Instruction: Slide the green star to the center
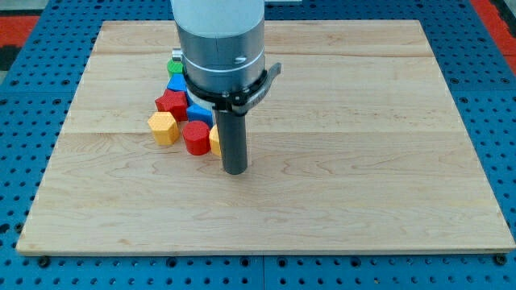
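Observation:
A green block (173, 66) peeks out at the upper left of the cluster, mostly hidden behind the arm's body. Below it sit a blue block (176, 83), a red star-like block (171, 103), another blue block (199, 114), a yellow hexagonal block (163, 127), a red cylinder (196, 138) and a yellow block (214, 141) partly hidden by the rod. My tip (235, 170) rests on the board just right of and below the cluster, well below the green block.
The wooden board (363, 161) lies on a blue perforated table (492, 97). The arm's grey body (219, 40) covers the top of the cluster.

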Tool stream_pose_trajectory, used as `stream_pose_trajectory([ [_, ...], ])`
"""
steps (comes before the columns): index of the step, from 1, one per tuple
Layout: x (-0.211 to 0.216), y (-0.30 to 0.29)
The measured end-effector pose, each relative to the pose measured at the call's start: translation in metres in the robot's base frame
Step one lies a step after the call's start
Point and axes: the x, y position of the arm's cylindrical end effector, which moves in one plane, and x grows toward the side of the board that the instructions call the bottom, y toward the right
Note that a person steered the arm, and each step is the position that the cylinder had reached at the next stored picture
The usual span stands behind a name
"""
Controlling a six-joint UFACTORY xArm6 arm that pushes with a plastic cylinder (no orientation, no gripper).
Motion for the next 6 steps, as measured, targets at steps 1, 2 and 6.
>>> stream_pose_trajectory([
  [1, -0.003, -0.005],
  [2, -0.008, -0.017],
  [6, -0.184, 0.114],
])
